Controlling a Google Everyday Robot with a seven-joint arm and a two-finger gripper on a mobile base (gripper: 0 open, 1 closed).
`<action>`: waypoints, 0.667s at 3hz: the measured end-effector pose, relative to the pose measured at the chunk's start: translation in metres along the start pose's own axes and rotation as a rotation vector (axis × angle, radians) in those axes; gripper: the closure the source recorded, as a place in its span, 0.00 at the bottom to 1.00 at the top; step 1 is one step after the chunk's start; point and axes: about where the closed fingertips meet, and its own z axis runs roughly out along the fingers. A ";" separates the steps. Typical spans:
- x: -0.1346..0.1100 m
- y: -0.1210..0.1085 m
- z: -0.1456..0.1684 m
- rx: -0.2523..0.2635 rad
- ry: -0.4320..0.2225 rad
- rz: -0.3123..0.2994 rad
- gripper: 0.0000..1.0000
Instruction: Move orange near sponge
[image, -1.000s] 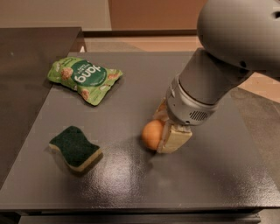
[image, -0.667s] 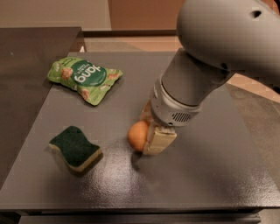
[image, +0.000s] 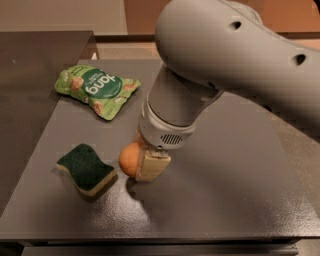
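Note:
The orange (image: 129, 159) is a small round fruit held between the pale fingers (image: 151, 167) of my gripper (image: 140, 159), just above the dark table (image: 225, 190). The gripper is shut on it. The sponge (image: 86, 169), dark green on top with a pale yellow base, lies on the table just to the left of the orange, a small gap between them. My grey arm (image: 215, 65) comes in from the upper right and the orange hides most of the far finger.
A light green snack bag (image: 96, 89) lies at the back left of the table. A darker counter (image: 35, 65) adjoins the table's left side. The table's front edge (image: 160, 235) runs close below the sponge.
My gripper has carried the orange to the left, from the table's middle to right beside the sponge. The sponge and snack bag have not moved.

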 end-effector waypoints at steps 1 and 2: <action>-0.014 -0.001 0.013 -0.011 0.005 -0.006 1.00; -0.019 -0.002 0.025 -0.022 0.014 0.000 0.82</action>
